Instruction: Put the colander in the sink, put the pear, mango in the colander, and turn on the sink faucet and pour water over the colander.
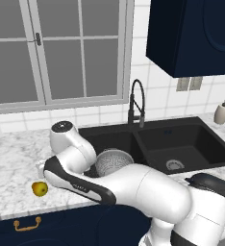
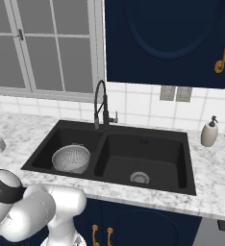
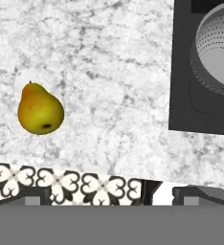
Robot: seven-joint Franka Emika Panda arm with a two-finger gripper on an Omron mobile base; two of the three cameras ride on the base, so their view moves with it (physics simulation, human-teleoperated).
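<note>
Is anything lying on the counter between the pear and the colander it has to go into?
Nothing visible does. In the hand view the pear lies alone on the bare marble counter, and only counter and the sink edge separate it from the colander, which sits empty in the left basin.

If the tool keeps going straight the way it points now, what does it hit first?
Most likely bare marble counter, between the pear and the sink holding the colander. The open tool faces down at that stretch; neither object sits on its line, though height is unclear.
</note>
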